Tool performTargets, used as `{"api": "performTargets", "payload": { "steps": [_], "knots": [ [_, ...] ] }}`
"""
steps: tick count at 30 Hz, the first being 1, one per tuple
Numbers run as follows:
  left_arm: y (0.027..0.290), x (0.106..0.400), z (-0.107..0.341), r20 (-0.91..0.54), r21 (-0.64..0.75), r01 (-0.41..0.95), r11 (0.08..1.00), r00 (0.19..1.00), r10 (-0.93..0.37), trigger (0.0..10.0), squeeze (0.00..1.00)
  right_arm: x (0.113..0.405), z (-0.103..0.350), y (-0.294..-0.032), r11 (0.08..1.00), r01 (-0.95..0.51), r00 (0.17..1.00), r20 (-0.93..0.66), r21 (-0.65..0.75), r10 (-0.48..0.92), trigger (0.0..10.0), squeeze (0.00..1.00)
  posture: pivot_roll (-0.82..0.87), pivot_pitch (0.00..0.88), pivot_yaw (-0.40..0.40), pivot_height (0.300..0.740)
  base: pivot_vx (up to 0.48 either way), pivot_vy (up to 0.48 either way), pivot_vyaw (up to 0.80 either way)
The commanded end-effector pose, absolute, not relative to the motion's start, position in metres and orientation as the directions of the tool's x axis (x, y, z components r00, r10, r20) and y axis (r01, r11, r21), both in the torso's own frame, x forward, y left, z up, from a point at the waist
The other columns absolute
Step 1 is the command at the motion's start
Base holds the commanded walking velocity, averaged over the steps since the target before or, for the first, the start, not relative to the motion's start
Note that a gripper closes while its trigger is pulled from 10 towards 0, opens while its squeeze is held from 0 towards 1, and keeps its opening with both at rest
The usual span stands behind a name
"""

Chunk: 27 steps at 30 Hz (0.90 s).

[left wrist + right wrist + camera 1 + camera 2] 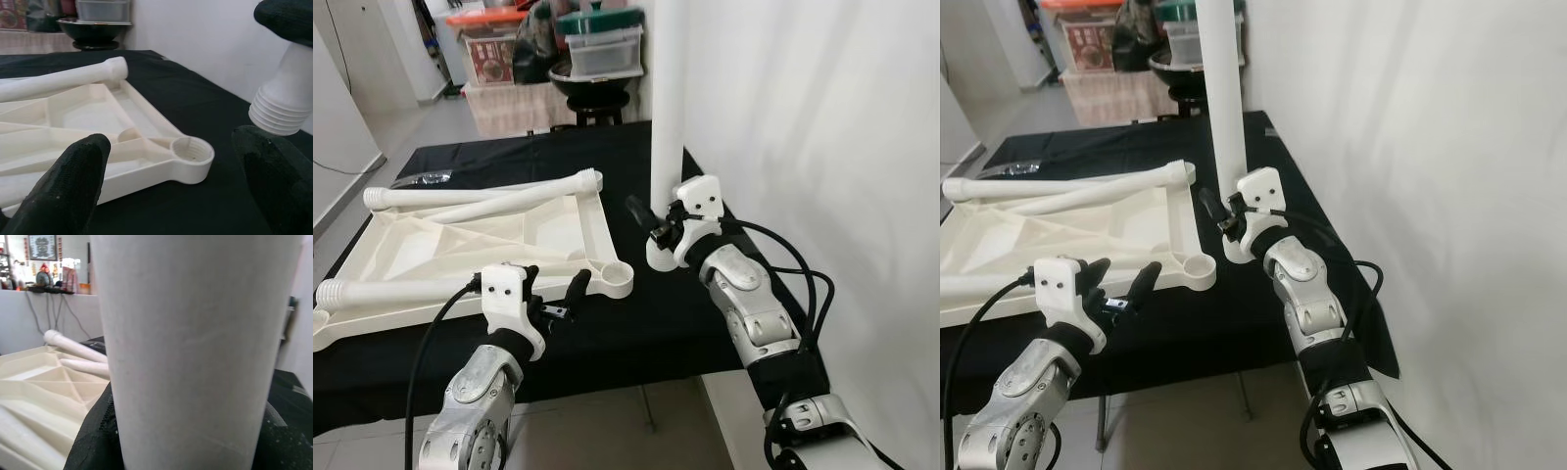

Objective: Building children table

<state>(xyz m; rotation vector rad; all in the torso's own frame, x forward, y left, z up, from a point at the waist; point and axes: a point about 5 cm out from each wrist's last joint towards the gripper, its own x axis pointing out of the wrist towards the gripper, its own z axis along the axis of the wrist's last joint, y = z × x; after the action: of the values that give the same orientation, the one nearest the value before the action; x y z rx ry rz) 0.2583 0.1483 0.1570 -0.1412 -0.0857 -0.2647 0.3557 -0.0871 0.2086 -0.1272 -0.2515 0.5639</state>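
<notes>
While I watch the left eye view, the tabletop (pixel 460 245) lies upside down on the black cloth (pixel 636 323), its empty corner socket (pixel 618 281) facing up near the front edge. Three legs (pixel 489 199) lie across it. My right gripper (pixel 658 227) is clamped on a fourth leg (pixel 668 98), holding it upright just right of the socket, threaded end down and well above the cloth. My left gripper (pixel 555 291) sits at the tabletop's front edge beside the socket, fingers spread and holding nothing.

In the right eye view, storage boxes (pixel 1097 44) stand behind the table and a white wall (pixel 1410 147) runs along the right.

From the left wrist view, I see the socket between the parted fingers (pixel 73 171), and the leg's threaded end hangs apart from it, clear of the cloth.

In the right wrist view, the leg stands against the black pads (pixel 95 440).
</notes>
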Motion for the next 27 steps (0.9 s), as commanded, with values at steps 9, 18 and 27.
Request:
{"api": "performTargets", "payload": {
  "steps": [9, 18, 27],
  "knots": [
    [0.145, 0.247, 0.149, 0.045, 0.002, 0.287, 0.958, 0.957, -0.286, 10.0, 0.0, 0.364, 0.19, -0.078, 0.69, -0.715, 0.687, 0.075, -0.108, 0.723, 10.0, 0.0, 0.0, 0.093, 0.001, 0.74, 0.0, 0.0, 0.0],
    [0.142, 0.223, 0.158, 0.051, 0.029, 0.248, 0.968, 0.967, -0.25, 10.0, 0.0, 0.377, 0.208, -0.062, 0.6, -0.799, 0.594, 0.102, -0.042, 0.798, 10.0, 0.0, 0.06, 0.216, -0.018, 0.74, 0.0, 0.0, 0.0],
    [0.135, 0.21, 0.159, 0.046, 0.007, 0.273, 0.962, 0.961, -0.273, 10.0, 0.0, 0.372, 0.246, -0.063, 0.484, -0.871, 0.48, 0.345, 0.081, 0.807, 10.0, 0.0, 0.07, 0.246, -0.005, 0.74, 0.0, 0.0, 0.27]
  ]
}}
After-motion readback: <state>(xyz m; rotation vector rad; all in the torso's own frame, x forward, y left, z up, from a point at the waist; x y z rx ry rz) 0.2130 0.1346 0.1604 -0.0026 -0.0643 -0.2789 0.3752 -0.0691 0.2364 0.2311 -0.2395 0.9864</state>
